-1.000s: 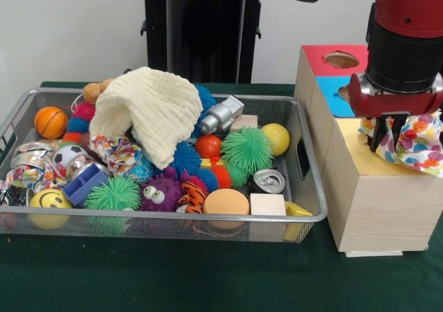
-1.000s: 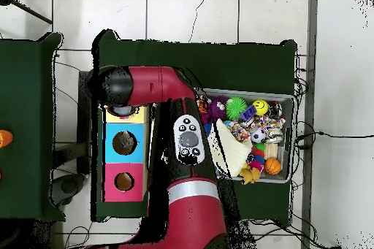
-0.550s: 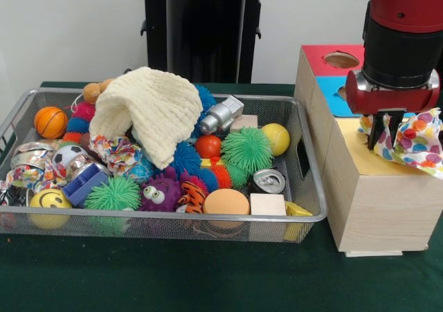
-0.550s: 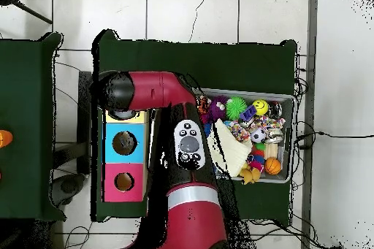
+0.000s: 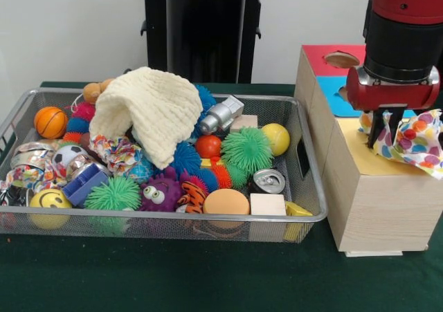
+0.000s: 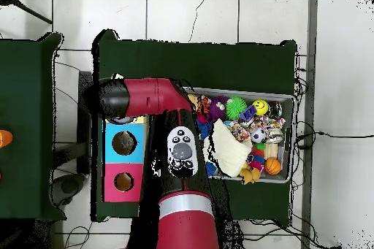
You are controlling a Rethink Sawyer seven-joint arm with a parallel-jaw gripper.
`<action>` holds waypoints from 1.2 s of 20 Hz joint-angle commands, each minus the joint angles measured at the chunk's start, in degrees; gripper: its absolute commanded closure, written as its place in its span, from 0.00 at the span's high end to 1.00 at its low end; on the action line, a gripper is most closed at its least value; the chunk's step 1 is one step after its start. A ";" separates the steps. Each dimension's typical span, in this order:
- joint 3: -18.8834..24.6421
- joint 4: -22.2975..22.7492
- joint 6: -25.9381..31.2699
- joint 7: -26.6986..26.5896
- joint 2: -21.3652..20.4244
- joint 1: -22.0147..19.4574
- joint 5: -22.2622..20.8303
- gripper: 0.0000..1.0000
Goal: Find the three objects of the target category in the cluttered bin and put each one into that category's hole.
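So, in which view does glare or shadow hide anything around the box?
Front view: even light, no strong glare; the gripper over the wooden box and the dotted cloth read clearly. Overhead view: the red arm covers the near end of the box.

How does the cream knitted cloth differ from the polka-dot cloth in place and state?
The cream knitted cloth lies draped over toys inside the wire bin; the polka-dot cloth sits on the wooden box, under the gripper. The cream one is plain and untouched; the polka-dot one is multicoloured, with the gripper's fingers in its folds. Both are crumpled.
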 commanded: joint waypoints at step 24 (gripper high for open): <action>-6.13 7.86 -12.85 16.85 10.84 7.20 6.18 1.00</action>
